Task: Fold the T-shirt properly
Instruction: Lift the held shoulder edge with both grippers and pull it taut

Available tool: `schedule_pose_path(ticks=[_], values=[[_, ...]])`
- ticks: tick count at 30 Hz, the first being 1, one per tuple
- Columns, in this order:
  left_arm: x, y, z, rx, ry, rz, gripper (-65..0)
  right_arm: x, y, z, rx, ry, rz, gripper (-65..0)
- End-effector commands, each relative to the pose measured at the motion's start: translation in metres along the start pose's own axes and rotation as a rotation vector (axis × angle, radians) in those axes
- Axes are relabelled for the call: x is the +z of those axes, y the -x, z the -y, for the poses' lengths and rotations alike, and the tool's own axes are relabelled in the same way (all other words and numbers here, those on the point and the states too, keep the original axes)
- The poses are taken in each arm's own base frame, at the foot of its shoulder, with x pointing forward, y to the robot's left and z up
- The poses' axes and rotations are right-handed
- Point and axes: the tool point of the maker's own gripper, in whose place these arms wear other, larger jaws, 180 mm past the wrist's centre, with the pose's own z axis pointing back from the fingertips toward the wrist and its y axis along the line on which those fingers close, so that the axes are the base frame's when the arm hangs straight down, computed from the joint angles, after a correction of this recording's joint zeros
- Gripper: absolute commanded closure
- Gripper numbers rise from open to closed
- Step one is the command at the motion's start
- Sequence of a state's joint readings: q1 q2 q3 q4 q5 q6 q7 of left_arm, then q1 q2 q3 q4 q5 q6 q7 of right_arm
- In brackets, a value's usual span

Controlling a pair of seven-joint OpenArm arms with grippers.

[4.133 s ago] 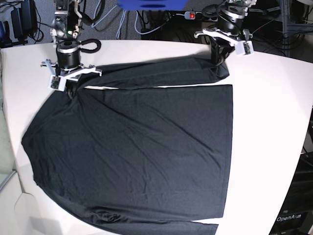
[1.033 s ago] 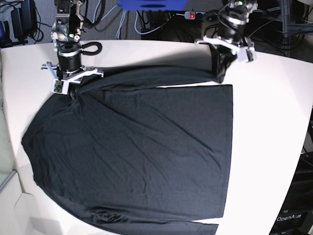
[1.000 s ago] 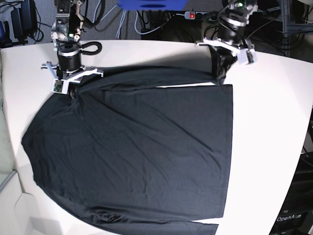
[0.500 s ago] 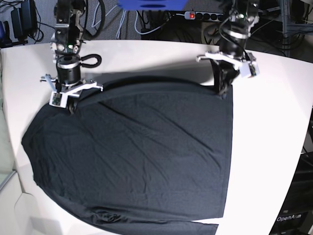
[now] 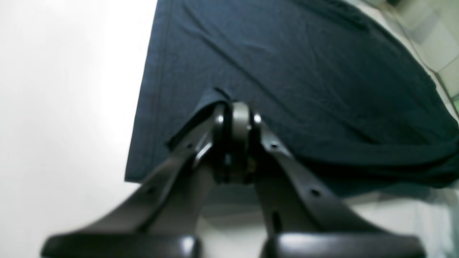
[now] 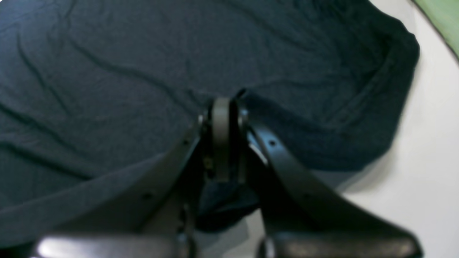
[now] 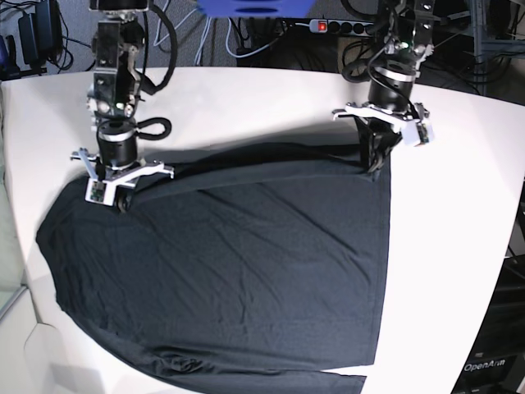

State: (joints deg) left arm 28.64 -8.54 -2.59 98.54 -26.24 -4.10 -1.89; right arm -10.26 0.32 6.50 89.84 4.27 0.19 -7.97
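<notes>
The black T-shirt (image 7: 246,271) lies spread on the white table (image 7: 459,246), body flat and hem toward the right. Its far sleeve is lifted and pulled across the upper edge of the body. My left gripper (image 7: 376,167), on the right of the base view, is shut on the sleeve's cuff end near the hem corner. In the left wrist view the left gripper (image 5: 236,111) pinches a fold of the T-shirt (image 5: 304,71). My right gripper (image 7: 120,199) is shut on fabric near the shoulder. In the right wrist view the right gripper (image 6: 223,105) pinches a fold of the T-shirt (image 6: 107,71).
Behind the table hang cables, a power strip with a red switch (image 7: 321,26) and a blue object (image 7: 254,8). The table's curved right edge runs beside a dark rack (image 7: 496,345). Bare white tabletop (image 7: 246,98) shows behind the shirt and to its right.
Both grippers have moved toward the near side with the far sleeve in them. The sleeve now overlaps the body, and the white gap between them is gone.
</notes>
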Motion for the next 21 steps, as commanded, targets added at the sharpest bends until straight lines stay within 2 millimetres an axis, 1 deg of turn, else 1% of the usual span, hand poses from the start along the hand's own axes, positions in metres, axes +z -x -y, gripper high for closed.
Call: schedule_pose_path(ticks=[1,7,11,12,16,18,21], values=[[-0.002,-0.012,0.000,0.001,0.007,0.048,0.0,-0.005,-0.019,0.000,0.007,-0.002,0.062,-0.2],[-0.005,-0.026,-0.016,-0.012,-0.033,0.085,0.0,-0.020,-0.025,-0.002,0.003,-0.004,0.068,-0.2],[-0.006,-0.034,-0.023,-0.019,-0.051,0.104,0.0,-0.028,-0.028,0.001,0.011,-0.002,0.070,-0.2],[-0.007,-0.033,-0.024,-0.020,-0.052,0.102,0.0,-0.028,-0.028,0.001,0.013,-0.001,0.070,-0.2],[-0.009,-0.021,-0.033,-0.017,-0.073,0.072,0.0,-0.028,-0.028,0.002,0.016,-0.002,0.069,-0.1],[-0.013,-0.020,-0.032,-0.016,-0.071,0.072,0.0,-0.028,-0.028,0.002,0.016,-0.002,0.069,-0.1],[-0.014,-0.014,-0.034,-0.014,-0.075,0.057,0.0,-0.028,-0.028,0.002,0.017,-0.002,0.071,-0.1]])
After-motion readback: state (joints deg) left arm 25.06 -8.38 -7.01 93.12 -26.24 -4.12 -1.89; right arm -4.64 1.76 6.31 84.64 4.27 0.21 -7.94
